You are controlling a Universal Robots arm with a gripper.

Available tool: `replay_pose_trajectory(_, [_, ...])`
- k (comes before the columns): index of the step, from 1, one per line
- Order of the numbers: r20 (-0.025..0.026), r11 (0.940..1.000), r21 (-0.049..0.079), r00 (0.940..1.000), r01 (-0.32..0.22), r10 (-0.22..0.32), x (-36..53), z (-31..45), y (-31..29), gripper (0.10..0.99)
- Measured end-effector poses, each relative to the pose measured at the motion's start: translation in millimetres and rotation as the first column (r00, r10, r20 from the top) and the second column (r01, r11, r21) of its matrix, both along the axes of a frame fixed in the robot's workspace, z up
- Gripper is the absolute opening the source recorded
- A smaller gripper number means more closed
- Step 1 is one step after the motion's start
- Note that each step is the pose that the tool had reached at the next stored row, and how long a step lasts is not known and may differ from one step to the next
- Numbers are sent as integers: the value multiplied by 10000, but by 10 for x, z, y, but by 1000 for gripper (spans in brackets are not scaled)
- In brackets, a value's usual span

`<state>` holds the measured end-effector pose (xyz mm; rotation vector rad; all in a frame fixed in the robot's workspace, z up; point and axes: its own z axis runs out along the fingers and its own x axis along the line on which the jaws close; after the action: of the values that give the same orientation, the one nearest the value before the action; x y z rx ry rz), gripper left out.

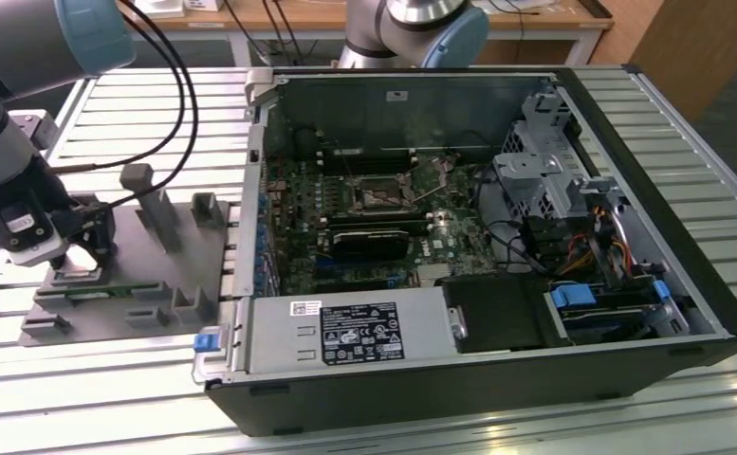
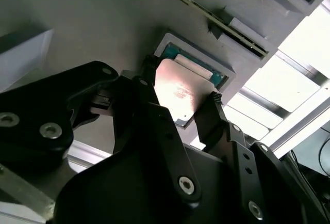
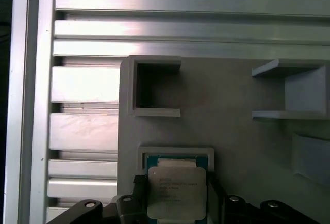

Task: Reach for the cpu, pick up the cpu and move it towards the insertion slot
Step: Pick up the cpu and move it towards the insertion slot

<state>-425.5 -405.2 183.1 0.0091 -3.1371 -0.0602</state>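
Note:
The cpu (image 2: 183, 87), a small silvery square chip, sits between my two black fingers (image 2: 209, 113) in both wrist views, still in its pocket (image 3: 175, 156) in the grey fixture plate (image 1: 102, 308). My gripper (image 1: 75, 261) stands over that plate at the exterior view's left and is shut on the chip's two opposite edges; the cpu (image 3: 177, 193) is not yet lifted from the pocket. The insertion slot (image 1: 378, 194), a square socket with a metal frame, lies on the motherboard inside the open computer case, well to the exterior view's right of the gripper.
Grey upright fixture blocks (image 1: 153, 204) stand on the plate between the gripper and the case wall (image 1: 257, 190). The case (image 1: 495, 379) holds drive cages, cables and a power supply. Another robot arm base (image 1: 413, 28) stands behind it. Black cables (image 1: 172, 85) hang from my arm.

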Motion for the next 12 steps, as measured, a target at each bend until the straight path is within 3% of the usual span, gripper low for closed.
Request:
replay_pose_trajectory(3, [-3,10000,-1,10000,0,0,-1,55,0,545])
replay_pose_trajectory(12, [-1,10000,16,10000,-1,1,0,115,-1,545])
